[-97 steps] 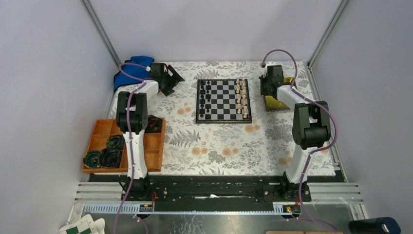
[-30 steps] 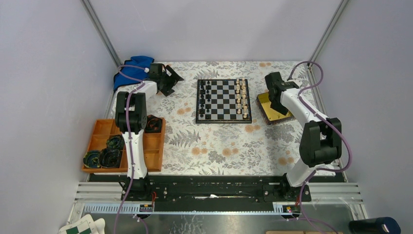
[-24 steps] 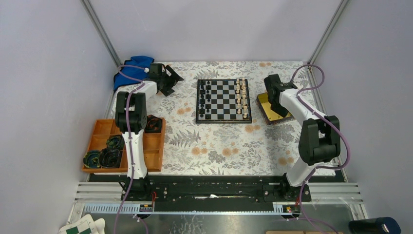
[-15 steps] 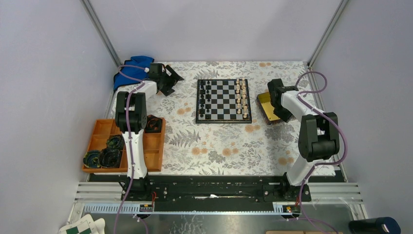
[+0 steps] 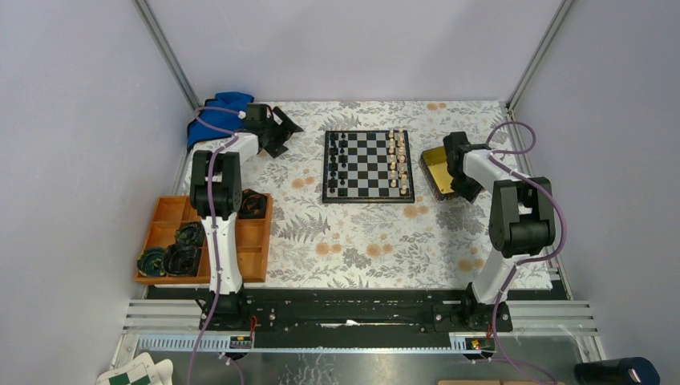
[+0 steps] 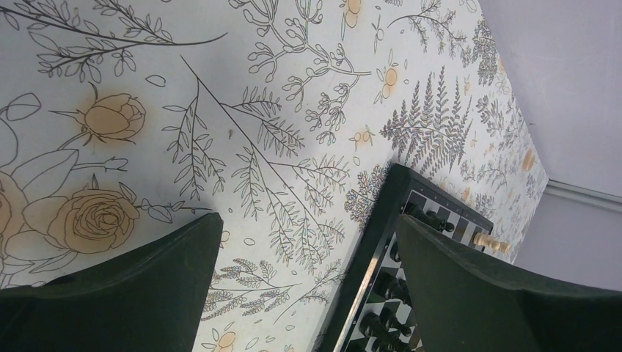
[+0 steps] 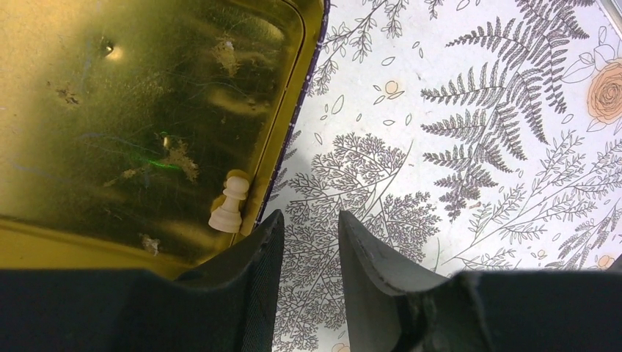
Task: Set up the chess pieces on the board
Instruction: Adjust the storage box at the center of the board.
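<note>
**Right jaws beside the tin, pale pawn outside the gap**

In the right wrist view, we find the right jaws at the bottom centre of the frame. They are parted by a narrow gap with nothing between them. The gap lies over the floral surface (image 7: 469,132), just outside the rim of the gold tin (image 7: 132,88). One pale pawn (image 7: 229,204) sits inside the tin against its right-hand wall, left of centre in the lower half of the frame. It is just left of the left-hand jaw tip and outside the gap. We cannot tell whether that jaw touches it.

In the top view, the board (image 5: 369,198) lies at upper centre, with the tin just to its right. The black chess pieces (image 5: 338,164) stand in two columns along its left side and the pale chess pieces (image 5: 396,160) along its right side.

In the left wrist view, the left jaws stand wide apart and empty above the surface. A corner of the board shows in the lower right of that frame.
</note>
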{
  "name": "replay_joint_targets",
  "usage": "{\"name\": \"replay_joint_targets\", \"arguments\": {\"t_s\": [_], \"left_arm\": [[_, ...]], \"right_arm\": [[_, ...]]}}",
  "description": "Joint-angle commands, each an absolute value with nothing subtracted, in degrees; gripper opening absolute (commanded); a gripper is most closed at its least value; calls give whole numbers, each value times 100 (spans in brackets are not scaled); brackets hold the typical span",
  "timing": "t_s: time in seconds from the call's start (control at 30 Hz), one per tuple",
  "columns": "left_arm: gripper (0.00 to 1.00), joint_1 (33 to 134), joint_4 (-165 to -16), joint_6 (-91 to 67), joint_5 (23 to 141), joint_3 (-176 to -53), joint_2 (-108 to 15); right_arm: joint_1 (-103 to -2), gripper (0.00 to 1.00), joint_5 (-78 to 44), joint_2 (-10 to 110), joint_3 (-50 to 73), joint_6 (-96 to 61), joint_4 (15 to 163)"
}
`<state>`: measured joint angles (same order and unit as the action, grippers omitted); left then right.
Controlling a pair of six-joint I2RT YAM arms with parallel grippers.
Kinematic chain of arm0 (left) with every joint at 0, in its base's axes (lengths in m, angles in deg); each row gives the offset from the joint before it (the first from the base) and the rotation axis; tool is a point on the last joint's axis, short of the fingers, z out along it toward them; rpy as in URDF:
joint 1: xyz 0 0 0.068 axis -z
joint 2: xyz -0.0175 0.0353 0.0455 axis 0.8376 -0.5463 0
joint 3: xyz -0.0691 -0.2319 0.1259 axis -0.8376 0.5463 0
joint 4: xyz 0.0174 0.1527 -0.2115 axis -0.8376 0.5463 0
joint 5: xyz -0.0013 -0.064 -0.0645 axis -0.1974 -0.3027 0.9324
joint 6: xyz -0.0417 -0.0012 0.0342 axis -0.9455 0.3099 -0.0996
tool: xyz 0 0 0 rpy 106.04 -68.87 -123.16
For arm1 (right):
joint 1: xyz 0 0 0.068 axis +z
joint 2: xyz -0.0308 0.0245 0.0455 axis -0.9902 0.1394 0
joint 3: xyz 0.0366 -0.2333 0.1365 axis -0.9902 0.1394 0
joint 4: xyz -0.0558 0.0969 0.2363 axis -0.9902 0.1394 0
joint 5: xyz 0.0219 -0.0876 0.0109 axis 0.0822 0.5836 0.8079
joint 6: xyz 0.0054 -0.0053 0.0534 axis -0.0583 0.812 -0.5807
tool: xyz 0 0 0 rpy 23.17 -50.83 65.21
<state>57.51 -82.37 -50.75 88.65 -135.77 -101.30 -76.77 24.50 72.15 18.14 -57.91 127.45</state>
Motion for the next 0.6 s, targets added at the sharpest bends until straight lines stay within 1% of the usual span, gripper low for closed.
{"name": "replay_joint_targets", "arguments": {"t_s": [0.0,0.2,0.57], "left_arm": [[99,5712,-7514,-4943,8722,-13346,-10703],[99,5706,-7514,-4945,8736,-13357,-10712],[99,5697,-7514,-4936,8745,-13337,-10703]], "right_arm": [[-7693,39,2386,6886,1692,-5803,12814],[-7672,39,2163,6304,1789,-5884,12745],[-7676,42,2114,6675,1419,-5962,12644]]}}
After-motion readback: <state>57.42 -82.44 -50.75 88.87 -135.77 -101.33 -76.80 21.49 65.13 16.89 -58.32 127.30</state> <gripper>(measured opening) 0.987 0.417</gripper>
